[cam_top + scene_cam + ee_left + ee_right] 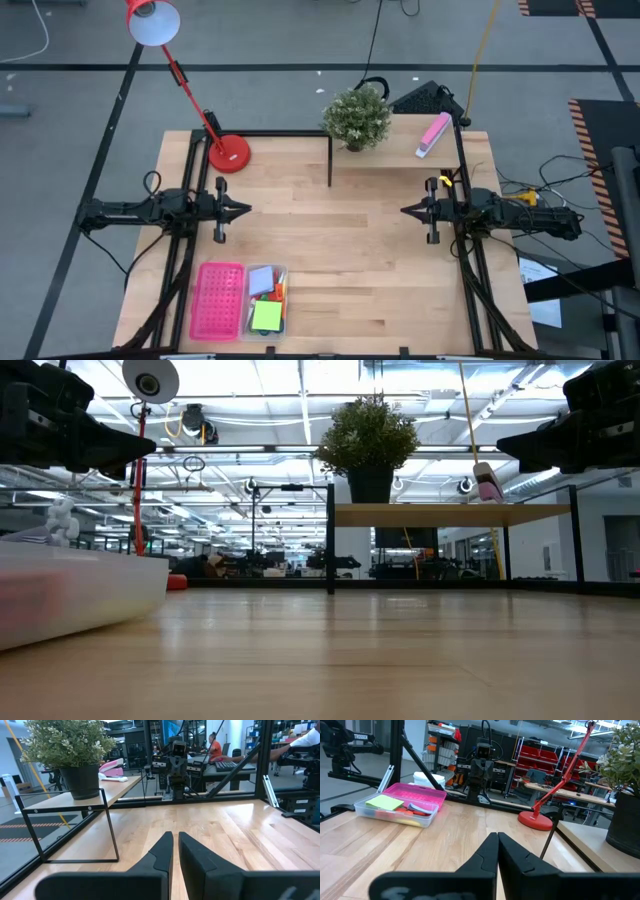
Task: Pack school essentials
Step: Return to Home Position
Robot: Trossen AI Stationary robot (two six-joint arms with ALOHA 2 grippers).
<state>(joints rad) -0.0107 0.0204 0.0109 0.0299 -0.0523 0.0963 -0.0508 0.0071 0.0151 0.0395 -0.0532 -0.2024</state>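
Legibly, TROSSEN on far frame (362, 737) | note pad (266, 316) in box (247, 300)

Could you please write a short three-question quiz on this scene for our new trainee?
1. True or false: the green note pad lies in the clear box beside the pink tray.
2. Where is the pink-and-white block? A) on the raised shelf near the potted plant; B) in the pink tray; C) under the red lamp.
3. Fill in: the left gripper and right gripper both hang over the table, fingers ____.

Key: 1 true; 2 A; 3 shut.
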